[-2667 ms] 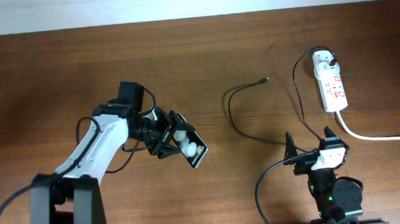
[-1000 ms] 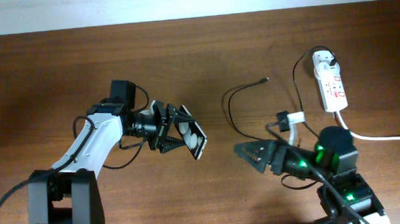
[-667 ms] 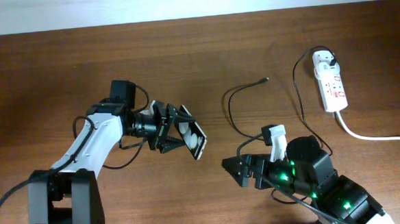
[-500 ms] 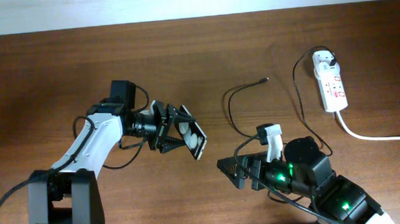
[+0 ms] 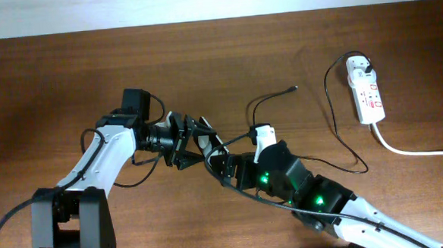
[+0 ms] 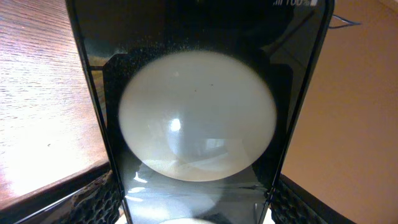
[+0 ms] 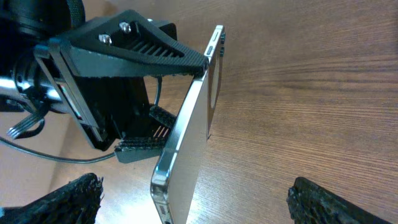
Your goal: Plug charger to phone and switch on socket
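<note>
My left gripper point(image 5: 194, 147) is shut on the phone point(image 5: 210, 144) and holds it tilted on edge above the table. The phone's glossy face with a white round spot fills the left wrist view point(image 6: 199, 112). My right gripper point(image 5: 225, 166) is open and right next to the phone's lower end. In the right wrist view the phone's edge point(image 7: 186, 155) stands between my spread fingers point(image 7: 205, 200). The charger cable point(image 5: 253, 116) lies loose on the table, with its tip point(image 5: 295, 88) free. Its white adapter point(image 5: 361, 67) sits in the socket point(image 5: 369, 99).
The socket's thick white cord point(image 5: 413, 152) runs off to the right edge. The black cable loops across the table between the socket and my right arm point(image 5: 316, 199). The table's far edge meets a pale wall.
My right arm has swung from the lower right across to the left, and its open gripper is now at the phone's lower end. The left gripper and the phone have risen slightly and turned a little.
</note>
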`<state>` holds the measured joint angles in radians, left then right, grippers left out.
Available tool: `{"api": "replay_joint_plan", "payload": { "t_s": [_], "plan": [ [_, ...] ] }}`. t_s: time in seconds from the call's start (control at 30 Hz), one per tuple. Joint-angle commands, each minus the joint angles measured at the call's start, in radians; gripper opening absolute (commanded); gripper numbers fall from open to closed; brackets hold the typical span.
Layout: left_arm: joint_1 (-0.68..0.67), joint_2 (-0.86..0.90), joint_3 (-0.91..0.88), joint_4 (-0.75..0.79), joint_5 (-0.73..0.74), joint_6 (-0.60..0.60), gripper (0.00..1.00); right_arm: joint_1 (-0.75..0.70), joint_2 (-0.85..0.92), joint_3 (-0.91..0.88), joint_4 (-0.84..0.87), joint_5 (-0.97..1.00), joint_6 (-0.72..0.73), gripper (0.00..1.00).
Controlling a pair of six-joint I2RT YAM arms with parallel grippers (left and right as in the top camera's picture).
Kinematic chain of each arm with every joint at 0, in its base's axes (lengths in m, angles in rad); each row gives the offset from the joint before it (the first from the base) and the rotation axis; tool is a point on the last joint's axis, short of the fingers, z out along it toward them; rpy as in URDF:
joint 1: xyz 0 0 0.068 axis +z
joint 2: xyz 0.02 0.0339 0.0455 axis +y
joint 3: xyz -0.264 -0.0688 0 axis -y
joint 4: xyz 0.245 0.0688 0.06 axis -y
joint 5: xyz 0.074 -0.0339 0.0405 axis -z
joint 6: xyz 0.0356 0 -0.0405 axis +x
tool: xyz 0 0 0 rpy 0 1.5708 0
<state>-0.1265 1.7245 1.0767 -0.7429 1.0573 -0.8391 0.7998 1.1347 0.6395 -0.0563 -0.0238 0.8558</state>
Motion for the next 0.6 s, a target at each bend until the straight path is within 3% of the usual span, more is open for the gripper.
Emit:
{"api": "replay_joint_plan", "payload": {
  "t_s": [0.0, 0.37, 0.57],
  "plan": [
    [0.0, -0.002, 0.003, 0.002, 0.033, -0.01, 0.63, 0.044, 0.021, 0.016, 0.056, 0.126, 0.024, 0.99],
    [0.0, -0.002, 0.003, 0.002, 0.018, -0.01, 0.63, 0.045, 0.136, 0.016, 0.129, 0.195, 0.024, 0.99],
    [0.0, -0.002, 0.003, 0.002, -0.001, -0.01, 0.64, 0.045, 0.191, 0.016, 0.249, 0.081, 0.024, 0.79]
  ]
}}
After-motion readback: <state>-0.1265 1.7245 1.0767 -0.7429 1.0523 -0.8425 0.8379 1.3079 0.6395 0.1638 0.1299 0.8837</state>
